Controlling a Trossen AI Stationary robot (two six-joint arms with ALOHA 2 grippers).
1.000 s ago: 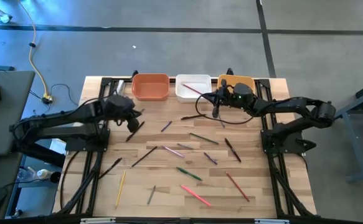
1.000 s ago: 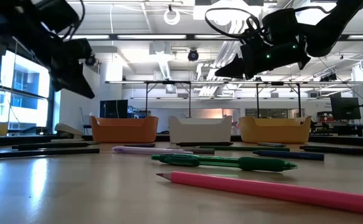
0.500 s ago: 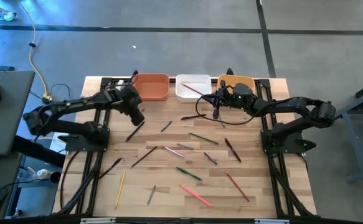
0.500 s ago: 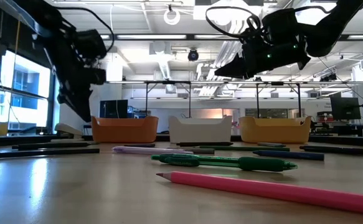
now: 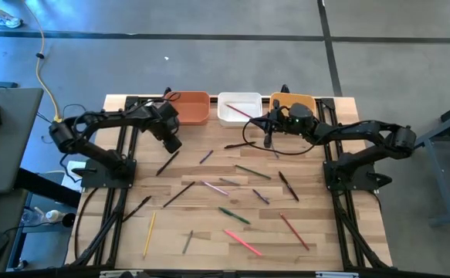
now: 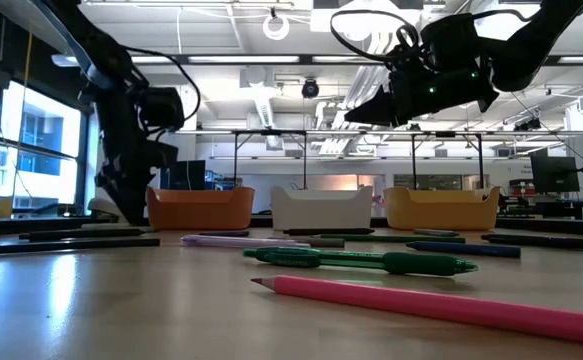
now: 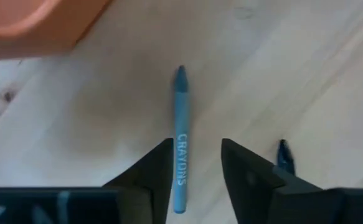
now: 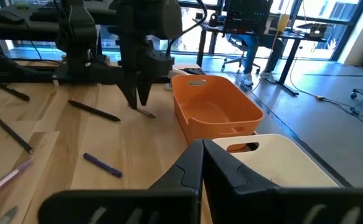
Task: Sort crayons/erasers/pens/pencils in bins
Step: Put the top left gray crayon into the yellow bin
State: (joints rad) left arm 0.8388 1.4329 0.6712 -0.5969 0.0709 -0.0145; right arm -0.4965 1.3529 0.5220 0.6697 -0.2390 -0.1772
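Observation:
My left gripper (image 5: 174, 142) points down just in front of the terracotta bin (image 5: 186, 108), fingers open. A blue crayon (image 7: 180, 124) lies flat on the wood between them, close along one finger (image 7: 159, 168). My right gripper (image 8: 201, 152) hangs shut and level above the white bin's (image 5: 238, 108) near rim, with nothing visible between its fingers. A red stick lies in the white bin. The yellow-orange bin (image 5: 294, 102) stands to its right. Several pens, pencils and crayons lie scattered over the table (image 5: 232, 185). My left gripper comes at the blue crayon from above with its fingers along it. The crayon lies flat on the table beside one finger's inner face (image 7: 169, 180). I cannot tell whether that finger touches it.
A dark stick (image 5: 167, 162) lies just near of my left gripper. A pink pencil (image 6: 431, 305) and a green pen (image 6: 361, 262) lie near the front edge. A black cable loops beside my right gripper (image 5: 249, 139). Dark frame rails run along both table sides.
My left gripper has swung toward the far edge and the terracotta bin, sunk close to the table and tipped from slanting to pointing nearly straight down. My right gripper has kept still.

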